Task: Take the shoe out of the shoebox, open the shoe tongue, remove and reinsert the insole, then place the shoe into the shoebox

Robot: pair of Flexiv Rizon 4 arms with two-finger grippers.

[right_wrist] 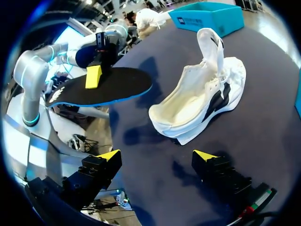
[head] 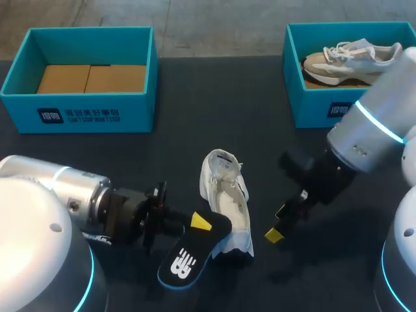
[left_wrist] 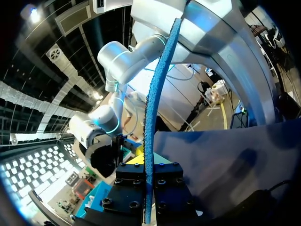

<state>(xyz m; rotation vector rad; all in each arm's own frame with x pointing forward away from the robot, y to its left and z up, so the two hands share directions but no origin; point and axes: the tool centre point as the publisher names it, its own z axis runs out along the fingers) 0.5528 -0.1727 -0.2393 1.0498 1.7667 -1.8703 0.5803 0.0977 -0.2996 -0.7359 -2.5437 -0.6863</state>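
Insole (head: 195, 257) is out of the shoe (head: 227, 195), pinched between our left gripper's (head: 200, 222) jaws, just beside the shoe's heel. The shoe sits mid-table (head: 214, 130), tongue raised. Our right gripper (head: 277, 223) hovers near its other side, jaws wide, holding nothing. Two boxes behind, well apart.

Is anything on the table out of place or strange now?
Only the black insole: it is outside the white shoe, clamped in the left pincer. Nothing looks spilled or damaged.

The table (head: 221, 97) lies bare beyond the shoe (head: 229, 195). The insole (head: 188, 257) (just beside its heel) blocks the left.
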